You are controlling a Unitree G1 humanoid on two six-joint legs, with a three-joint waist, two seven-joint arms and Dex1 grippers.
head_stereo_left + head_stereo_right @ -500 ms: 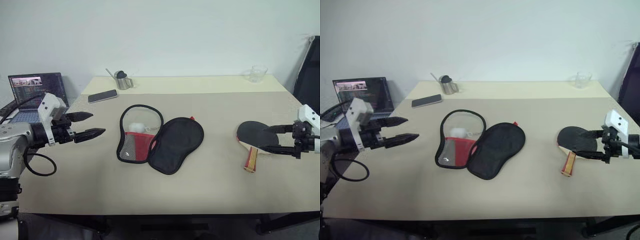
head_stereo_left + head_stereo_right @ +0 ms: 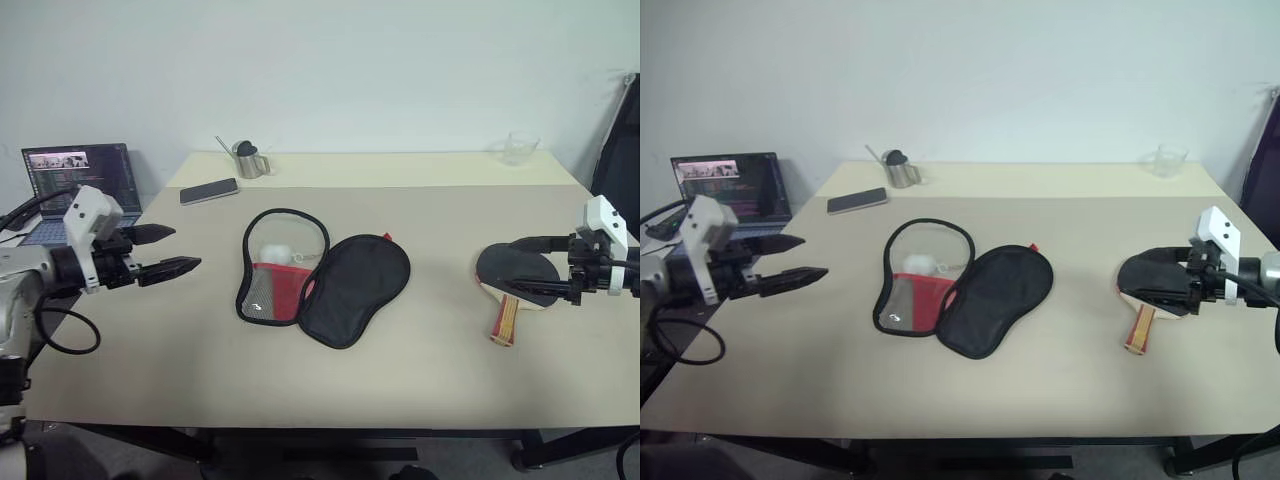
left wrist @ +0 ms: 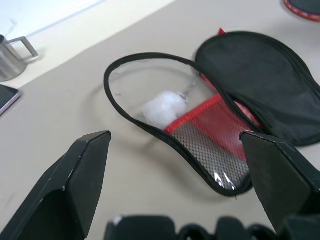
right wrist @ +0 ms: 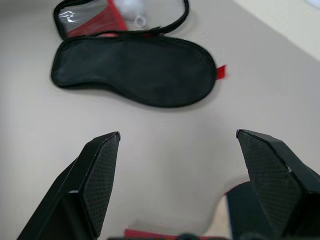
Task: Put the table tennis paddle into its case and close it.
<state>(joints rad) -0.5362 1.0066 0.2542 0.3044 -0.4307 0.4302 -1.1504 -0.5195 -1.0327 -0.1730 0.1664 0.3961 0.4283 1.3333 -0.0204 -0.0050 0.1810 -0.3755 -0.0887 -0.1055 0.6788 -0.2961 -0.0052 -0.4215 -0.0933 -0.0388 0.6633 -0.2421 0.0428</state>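
black case (image 2: 325, 284) unzipped, open flat

Your two head views look forward and down from the near edge of the tabletop (image 2: 420, 380), taking in its whole width up to the far wall, and they share almost the same scene. Your left wrist view sits low and close, facing right across the open case (image 3: 210, 120). Your right wrist view faces left, low over the tabletop, and it shares that case with the left one.
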